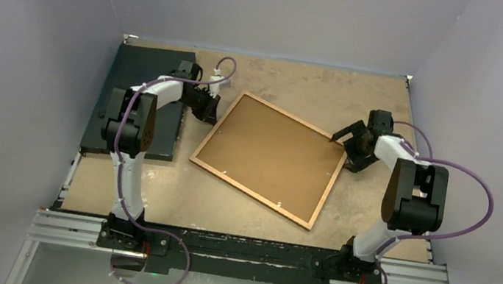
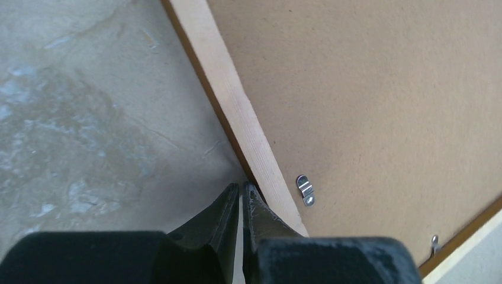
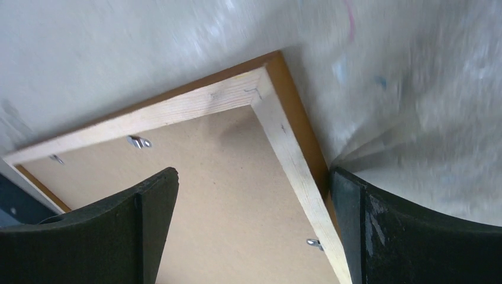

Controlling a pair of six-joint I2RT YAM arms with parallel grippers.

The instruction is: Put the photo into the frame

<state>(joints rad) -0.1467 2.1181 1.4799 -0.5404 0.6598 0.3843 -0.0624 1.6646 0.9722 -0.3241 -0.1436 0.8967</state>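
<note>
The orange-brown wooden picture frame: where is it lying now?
In the top view the frame lies mid-table, between the left gripper and right gripper, beside the dark rectangular mat.

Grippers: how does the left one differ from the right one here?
The left gripper is shut; the right gripper is wide open. The left gripper's tips sit at the frame's outer edge; the right gripper straddles its rail near a corner. Both are black.
</note>
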